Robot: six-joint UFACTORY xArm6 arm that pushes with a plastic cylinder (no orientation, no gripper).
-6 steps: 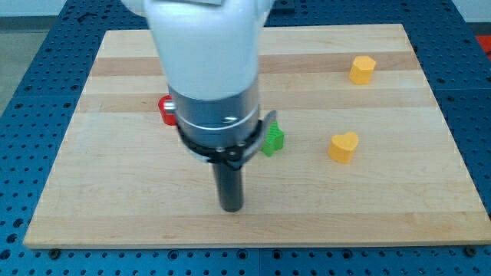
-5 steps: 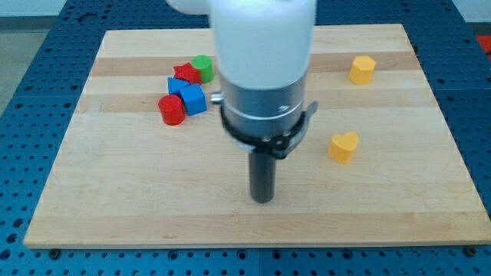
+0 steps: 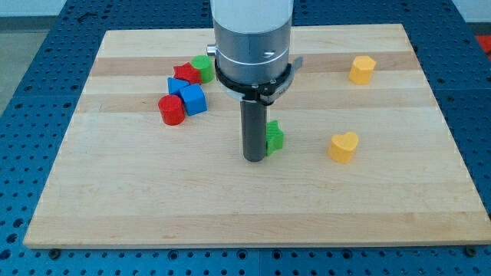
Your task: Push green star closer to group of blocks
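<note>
The green star [image 3: 274, 137] sits near the board's middle, partly hidden behind my rod. My tip [image 3: 254, 159] rests on the board just left of the star and slightly toward the view's bottom; touching or nearly touching, I cannot tell which. The group lies to the upper left: a red cylinder [image 3: 171, 110], a blue cube [image 3: 193, 100], a second blue block [image 3: 177, 86], a red star [image 3: 186, 73] and a green cylinder [image 3: 203, 67].
A yellow heart-shaped block [image 3: 344, 146] lies to the right of the green star. A yellow block [image 3: 362, 69] sits near the top right of the wooden board [image 3: 115, 192]. The arm's white body hides the board's top middle.
My rod swung right from the centre-left, then came back up and left. It now stands next to the green star's left side. The blocks have not visibly moved.
</note>
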